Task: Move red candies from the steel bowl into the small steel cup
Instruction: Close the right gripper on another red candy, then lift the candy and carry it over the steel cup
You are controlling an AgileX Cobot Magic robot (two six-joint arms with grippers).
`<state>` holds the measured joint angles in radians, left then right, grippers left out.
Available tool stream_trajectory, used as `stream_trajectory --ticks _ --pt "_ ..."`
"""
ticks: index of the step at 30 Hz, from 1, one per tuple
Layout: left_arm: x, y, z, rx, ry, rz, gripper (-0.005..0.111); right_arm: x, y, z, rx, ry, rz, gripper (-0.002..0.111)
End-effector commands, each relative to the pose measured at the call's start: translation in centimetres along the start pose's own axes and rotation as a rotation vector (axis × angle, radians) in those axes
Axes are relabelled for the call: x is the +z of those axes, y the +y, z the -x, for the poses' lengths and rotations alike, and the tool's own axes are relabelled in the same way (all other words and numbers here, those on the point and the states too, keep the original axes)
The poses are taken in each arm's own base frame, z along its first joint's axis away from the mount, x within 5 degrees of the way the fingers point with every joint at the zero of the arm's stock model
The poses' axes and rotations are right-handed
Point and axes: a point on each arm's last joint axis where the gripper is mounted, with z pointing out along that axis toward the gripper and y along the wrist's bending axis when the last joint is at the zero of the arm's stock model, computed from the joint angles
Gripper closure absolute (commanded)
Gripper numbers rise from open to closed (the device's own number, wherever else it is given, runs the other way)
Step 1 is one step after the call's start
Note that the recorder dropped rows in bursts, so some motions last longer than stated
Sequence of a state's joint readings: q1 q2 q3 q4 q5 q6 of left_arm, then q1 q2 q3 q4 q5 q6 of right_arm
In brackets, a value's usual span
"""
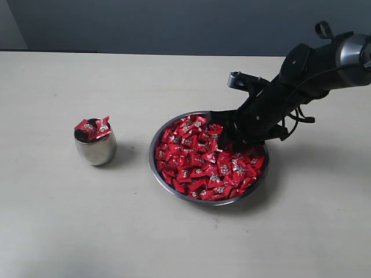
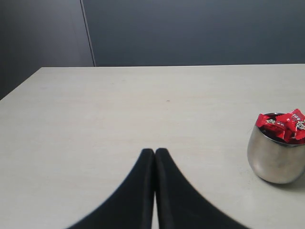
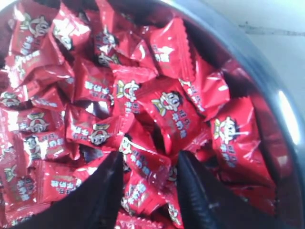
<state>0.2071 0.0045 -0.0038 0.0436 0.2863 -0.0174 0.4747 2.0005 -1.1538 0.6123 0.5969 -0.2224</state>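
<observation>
The steel bowl (image 1: 155, 171) sits right of centre, heaped with red candies (image 1: 200, 168). My right gripper (image 1: 223, 138) reaches down into the far side of the pile. In the right wrist view its jaws (image 3: 150, 161) stand open, tips pushed in among the red candies (image 3: 167, 107), with one candy (image 3: 152, 167) lying between the fingers and the bowl rim (image 3: 282, 110) curving beside them. The small steel cup (image 1: 95, 149) stands to the left, with a few red candies (image 1: 93, 128) poking out of its top. My left gripper (image 2: 155, 152) is shut and empty above bare table, the cup (image 2: 274, 160) off to one side.
The pale table (image 1: 69, 226) stretches round both vessels. A dark wall (image 1: 145, 23) runs behind its far edge. The right arm (image 1: 313, 69) slants in from the upper right over the table.
</observation>
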Motion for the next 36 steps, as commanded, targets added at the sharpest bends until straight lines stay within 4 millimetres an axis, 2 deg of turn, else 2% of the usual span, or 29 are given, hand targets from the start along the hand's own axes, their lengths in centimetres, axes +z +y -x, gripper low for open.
stream_trajectory --ticks 1,3,5,6,7,8,9,14,16,28,36 --pt "0.0 0.0 -0.1 -0.002 -0.002 0.001 0.106 0.0 0.1 0.0 -0.001 -0.009 0.001 0.071" --pt "0.0 0.0 -0.1 -0.002 -0.002 0.001 0.106 0.0 0.1 0.0 0.002 -0.01 0.003 0.072" --pt "0.0 0.0 -0.1 -0.002 -0.002 0.001 0.106 0.0 0.2 0.0 0.007 -0.011 0.009 0.082" --pt "0.0 0.0 -0.1 -0.002 -0.002 0.001 0.106 0.0 0.2 0.0 0.004 -0.012 0.012 0.093" --pt "0.0 0.0 -0.1 -0.002 -0.002 0.001 0.106 0.0 0.2 0.0 0.004 -0.012 0.012 0.098" --pt "0.0 0.0 -0.1 -0.002 -0.002 0.001 0.106 0.0 0.2 0.0 0.004 -0.012 0.012 0.107" --pt "0.0 0.0 -0.1 -0.002 -0.002 0.001 0.106 0.0 0.2 0.0 0.004 -0.012 0.012 0.109" --pt "0.0 0.0 -0.1 -0.002 -0.002 0.001 0.106 0.0 0.3 0.0 -0.054 -0.002 0.014 0.109" --pt "0.0 0.0 -0.1 -0.002 -0.002 0.001 0.106 -0.6 0.7 0.3 -0.074 -0.002 0.03 0.109" --pt "0.0 0.0 -0.1 -0.002 -0.002 0.001 0.106 -6.5 3.8 2.4 -0.177 -0.127 0.096 0.109" --pt "0.0 0.0 -0.1 -0.002 -0.002 0.001 0.106 -10.3 6.6 4.8 -0.369 -0.174 0.163 0.109"
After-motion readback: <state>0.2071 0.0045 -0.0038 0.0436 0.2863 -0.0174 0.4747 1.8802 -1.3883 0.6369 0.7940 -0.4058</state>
